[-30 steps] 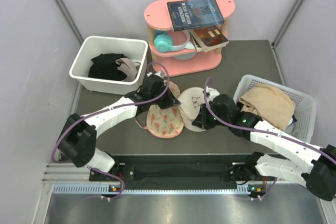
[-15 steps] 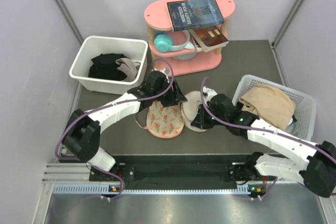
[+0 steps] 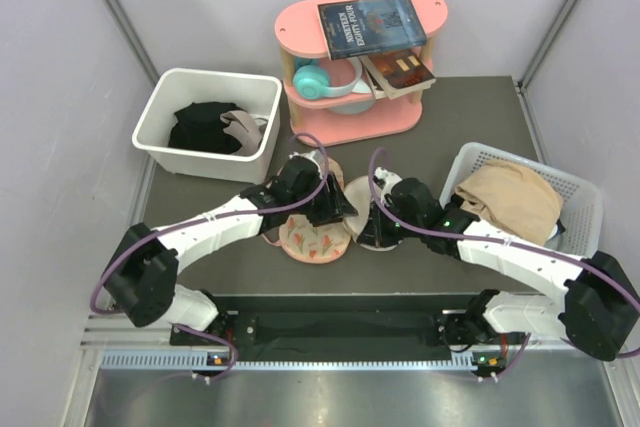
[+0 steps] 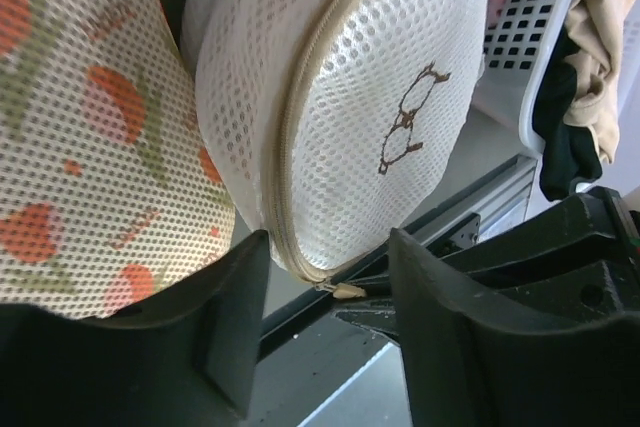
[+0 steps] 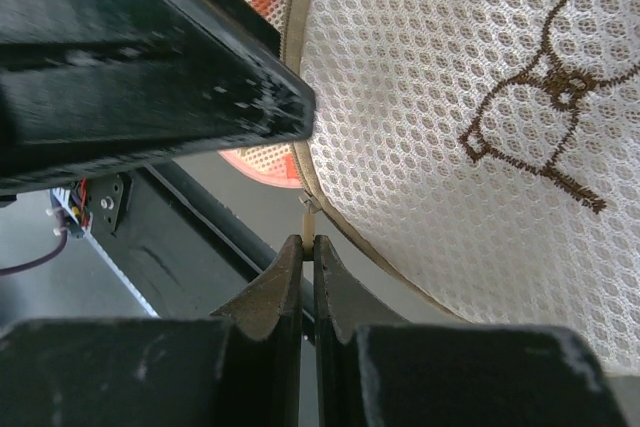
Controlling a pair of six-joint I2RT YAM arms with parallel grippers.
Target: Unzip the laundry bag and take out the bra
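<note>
The laundry bag (image 3: 362, 190) is a cream-white mesh pouch with a brown glasses motif, lying mid-table between both arms. It fills the left wrist view (image 4: 380, 97) and the right wrist view (image 5: 470, 127). My right gripper (image 3: 372, 228) (image 5: 308, 243) is shut on the small cream zip pull (image 5: 309, 220) at the bag's near rim. My left gripper (image 3: 340, 205) (image 4: 328, 249) is open, its fingers either side of the zipped rim, just above the same zip pull (image 4: 349, 290). The zip line looks closed. The bra is hidden.
A pink floral mesh piece (image 3: 312, 234) lies against the bag's left side. A white bin (image 3: 160, 115) with black clothes stands at the back left. A white basket (image 3: 585, 197) holding a beige garment is on the right. A pink shelf (image 3: 300, 17) with books and headphones stands behind.
My left gripper has opened and moved a little at the bag's rim. The right arm has shifted left, still pinching the pull.
</note>
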